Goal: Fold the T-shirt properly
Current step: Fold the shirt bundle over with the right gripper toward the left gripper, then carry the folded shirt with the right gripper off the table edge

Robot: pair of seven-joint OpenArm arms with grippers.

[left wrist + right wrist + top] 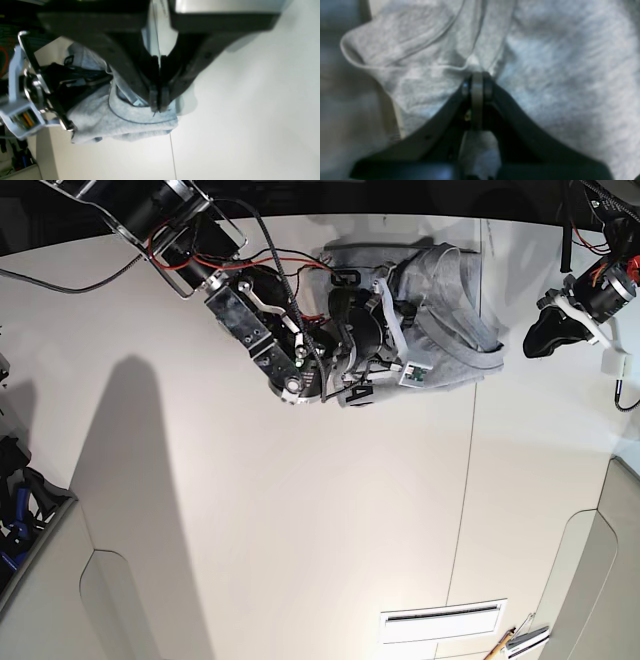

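Note:
The heather-grey T-shirt (450, 300) lies bunched at the far side of the white table (300, 530), with some black print showing at its near edge. My right gripper (477, 75) is shut on a pinch of the T-shirt's fabric (570, 62); in the base view it sits in the bunched cloth (385, 330). My left gripper (157, 108) has its jaws pressed together with nothing seen between them. It points at the T-shirt's (100, 117) ribbed neck edge. In the base view it hangs just right of the shirt (535, 340), apart from it.
The right arm's wrist and cables (37, 87) lie over the shirt's left part. A table seam (465, 480) runs front to back. A vent slot (445, 618) and small tools (515, 640) are at the near right. A bin (20, 510) stands at the left edge.

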